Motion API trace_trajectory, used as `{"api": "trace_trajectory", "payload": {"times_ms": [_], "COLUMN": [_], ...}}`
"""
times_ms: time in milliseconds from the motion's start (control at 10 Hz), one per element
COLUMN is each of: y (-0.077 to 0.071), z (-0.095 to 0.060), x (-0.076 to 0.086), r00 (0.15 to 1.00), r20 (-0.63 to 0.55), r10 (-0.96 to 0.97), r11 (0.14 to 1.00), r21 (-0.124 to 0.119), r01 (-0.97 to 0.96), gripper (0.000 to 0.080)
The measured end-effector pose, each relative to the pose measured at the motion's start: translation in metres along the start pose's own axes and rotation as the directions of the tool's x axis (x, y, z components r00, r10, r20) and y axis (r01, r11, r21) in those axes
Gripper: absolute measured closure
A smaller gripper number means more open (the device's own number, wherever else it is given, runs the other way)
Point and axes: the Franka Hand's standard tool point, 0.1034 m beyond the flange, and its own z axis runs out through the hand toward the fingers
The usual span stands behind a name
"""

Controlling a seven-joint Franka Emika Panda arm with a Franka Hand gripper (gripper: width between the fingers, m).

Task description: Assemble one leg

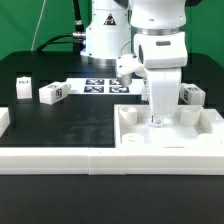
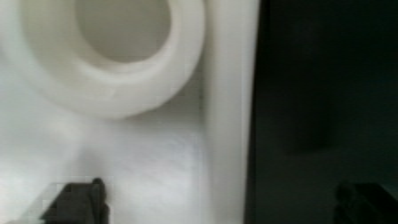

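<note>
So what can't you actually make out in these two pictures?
Exterior view: the gripper has fingertips too small to tell apart.
Exterior view: the arm hides part of the marker board.
Exterior view: tags on the legs are too small to read.
Wrist view: the round socket is blurred and cut off by the picture's edge; the dark area beside it shows nothing.

The exterior camera is sitting low in front of the black table (image 1: 60, 115), facing across it toward the arm's base (image 1: 100, 35) from a moderate distance. The wrist camera is looking from very close onto the white tray (image 2: 178, 150), blurring it. Both views are sharing that tray, the wrist view showing one round corner socket (image 2: 98, 50) at its upper left.
</note>
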Motion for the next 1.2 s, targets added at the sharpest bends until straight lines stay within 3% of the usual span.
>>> {"api": "trace_trajectory", "payload": {"times_ms": [300,400,700,900,1200], "y": [-0.003,-0.014,-0.033,-0.036,-0.037], "z": [0.0,-0.004,-0.029,-0.04,-0.037], "x": [0.0,0.002,0.013,0.023,0.02], "r00": [1.0,0.999,0.99,0.982,0.975], "r20": [0.001,0.009,0.035,0.046,0.047], "r10": [0.016,0.046,0.14,0.185,0.216], "r11": [1.0,0.999,0.99,0.983,0.976], "r21": [0.002,0.007,0.001,-0.002,0.003], "r01": [-0.016,-0.046,-0.14,-0.185,-0.216], "gripper": [0.0151,0.0151,0.0151,0.0151,0.0151]}}
